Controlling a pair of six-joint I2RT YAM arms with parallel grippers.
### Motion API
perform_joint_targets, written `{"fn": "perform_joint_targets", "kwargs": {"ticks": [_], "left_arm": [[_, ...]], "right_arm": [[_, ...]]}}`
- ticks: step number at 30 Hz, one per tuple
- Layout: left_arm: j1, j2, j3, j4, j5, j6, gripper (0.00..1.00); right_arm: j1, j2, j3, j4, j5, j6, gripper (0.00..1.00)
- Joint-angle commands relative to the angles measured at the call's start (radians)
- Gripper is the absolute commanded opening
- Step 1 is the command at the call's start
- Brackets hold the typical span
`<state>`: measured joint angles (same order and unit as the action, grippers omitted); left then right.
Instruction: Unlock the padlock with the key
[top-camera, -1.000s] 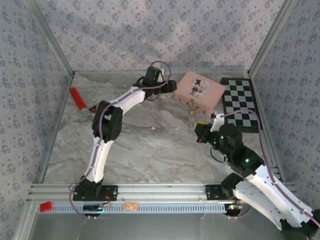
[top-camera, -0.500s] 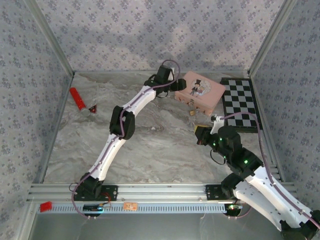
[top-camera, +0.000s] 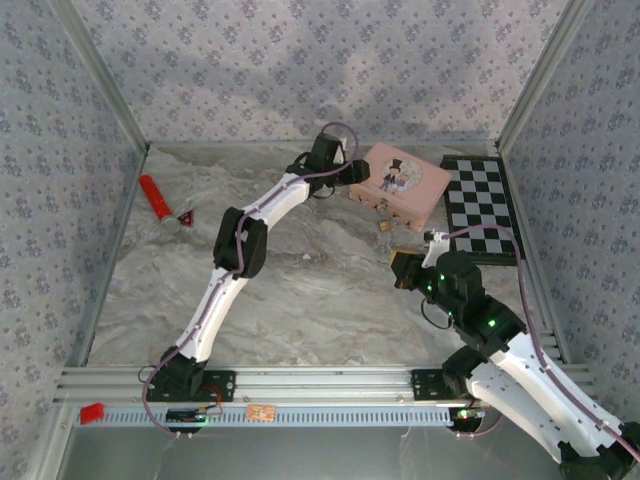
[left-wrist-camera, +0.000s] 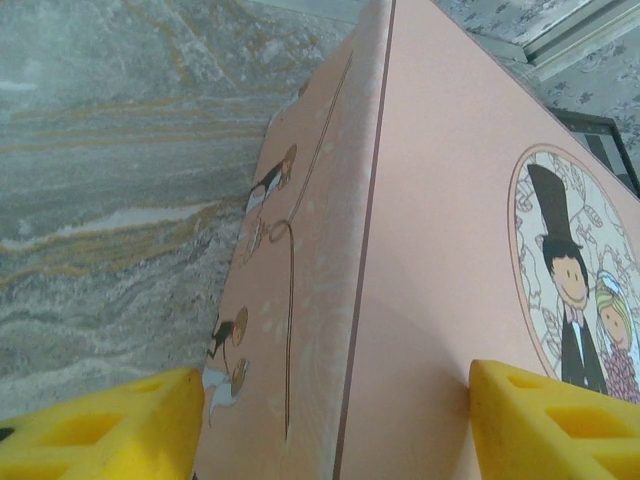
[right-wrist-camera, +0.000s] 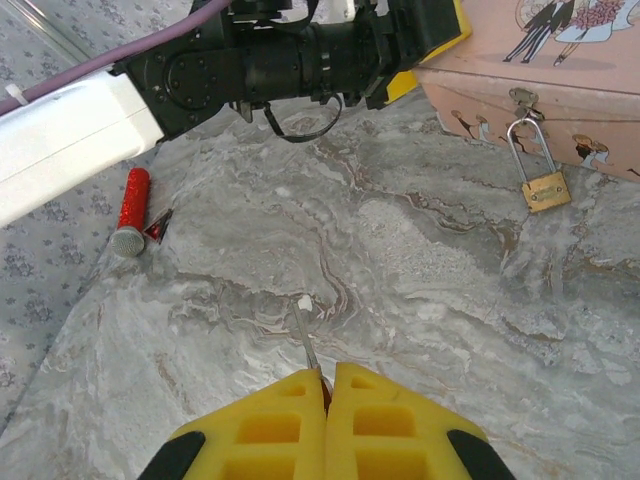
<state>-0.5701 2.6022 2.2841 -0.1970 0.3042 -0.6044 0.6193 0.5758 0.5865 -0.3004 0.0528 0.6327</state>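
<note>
Padlock of brass-gold metal (right-wrist-camera: 545, 190), small and thin-shackled, hangs from the metal clasp (right-wrist-camera: 520, 100) on the front wall of the pink picture tin (right-wrist-camera: 560, 60), its body low against the grey marbled table (right-wrist-camera: 420, 260). We hold the thin dull-metal key (right-wrist-camera: 308, 340) pinched in our right gripper (right-wrist-camera: 327, 380), whose yellow fingers are pressed together. The blade points forward, well short of the lock. Our left gripper (left-wrist-camera: 330, 430) is spread wide with the tin's edge between its fingers. We judge the step in hand to be moving the left gripper at the tin to steady it, while the right waits with the key. To use the key well, we should steady the tin with the left, then approach low and slowly, lining the blade up with the lock's underside. We cannot tell where the keyhole sits.
</note>
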Motion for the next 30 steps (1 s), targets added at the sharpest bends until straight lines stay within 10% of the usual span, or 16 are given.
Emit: {"fn": "perform_joint_targets", "kwargs": {"ticks": [1,30], "left_arm": [[0.013,-0.048,-0.182,-0.016,0.027,-0.022,0.66],[-0.102,-0.336,-0.693,0.416,0.081,-0.139,0.72]], "right_arm": [[-0.009,-0.005,0.000,0.003,-0.010,0.020,0.00],[-0.020,0.025,0.012,0.018,-0.018,0.020,0.00]]}}
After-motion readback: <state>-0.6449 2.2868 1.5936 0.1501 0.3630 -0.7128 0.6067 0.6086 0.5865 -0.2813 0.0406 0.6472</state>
